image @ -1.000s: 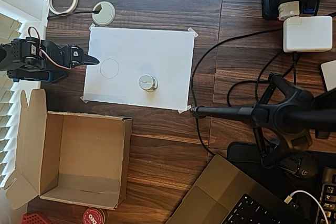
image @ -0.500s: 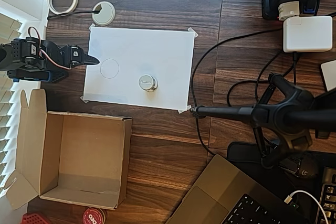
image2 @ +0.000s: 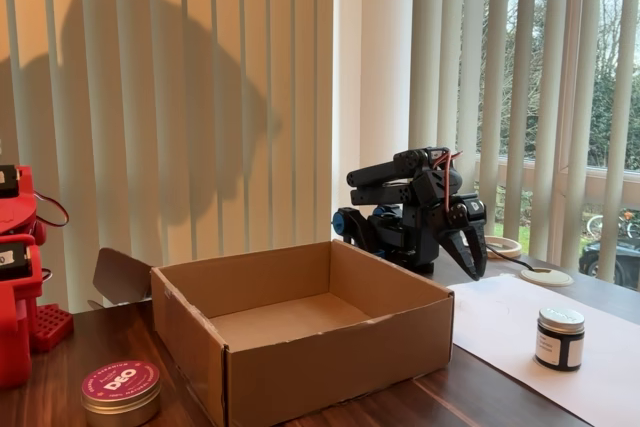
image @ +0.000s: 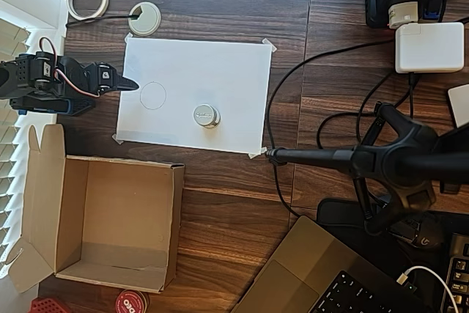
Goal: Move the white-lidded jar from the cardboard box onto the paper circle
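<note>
Our jaws (image: 130, 84) pinched together, empty, at the paper's edge, glass white-lidded jar (image: 206, 116) beside the pencilled paper circle (image: 152, 95), corrugated cardboard box (image: 102, 269) nearby.

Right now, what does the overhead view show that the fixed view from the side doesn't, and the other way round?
Overhead alone: a laptop. Fixed alone: the jar's dark glass side. Both: the cardboard box with nothing inside, the red tin, the white paper sheet, and the gripper off the jar.
</note>
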